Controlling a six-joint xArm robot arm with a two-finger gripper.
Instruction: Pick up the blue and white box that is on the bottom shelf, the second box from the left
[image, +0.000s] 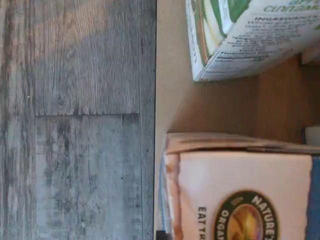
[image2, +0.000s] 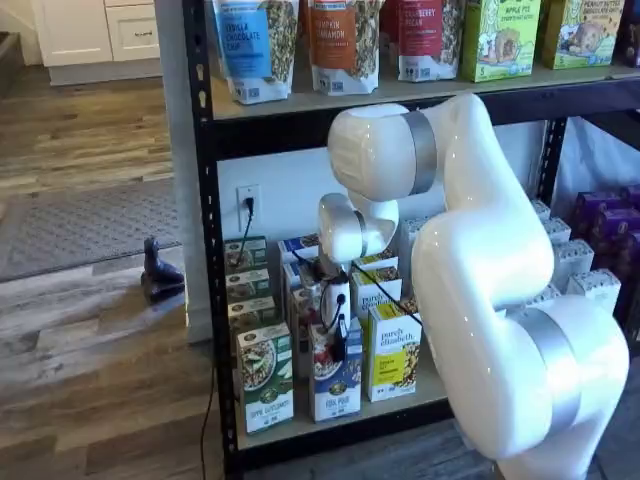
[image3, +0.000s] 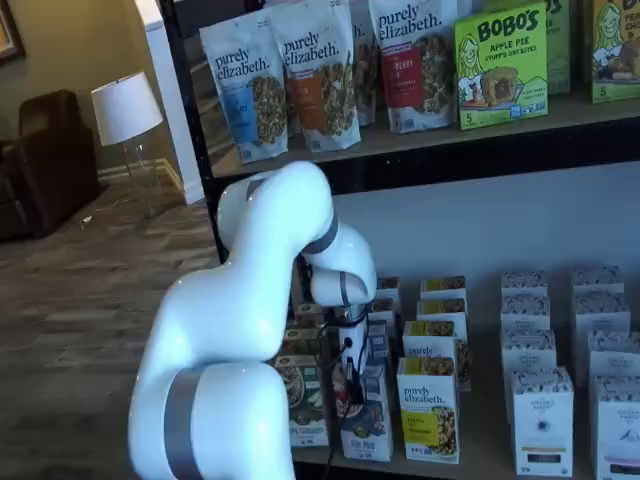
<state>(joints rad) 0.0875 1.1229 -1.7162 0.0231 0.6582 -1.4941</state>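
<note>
Blue and white box (image2: 335, 385) stands just right of the green-and-white box (image2: 266, 385) on the bottom shelf (image2: 330, 420), with the gripper (image2: 338, 345) at its top, grip state unclear.

Grey wood floor (image2: 90, 370), lamp (image3: 125, 108), armchair (image3: 45, 160).

a home room: lamp (image3: 125, 108), armchair (image3: 45, 160), stocked rack (image2: 205, 250).

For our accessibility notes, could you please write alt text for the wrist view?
The wrist view looks down on the blue and white box, close up on the pale bottom shelf, with a green-and-white box beside it. Grey wood flooring fills the rest; a dark gripper fingertip just shows at the bottom edge.
</note>
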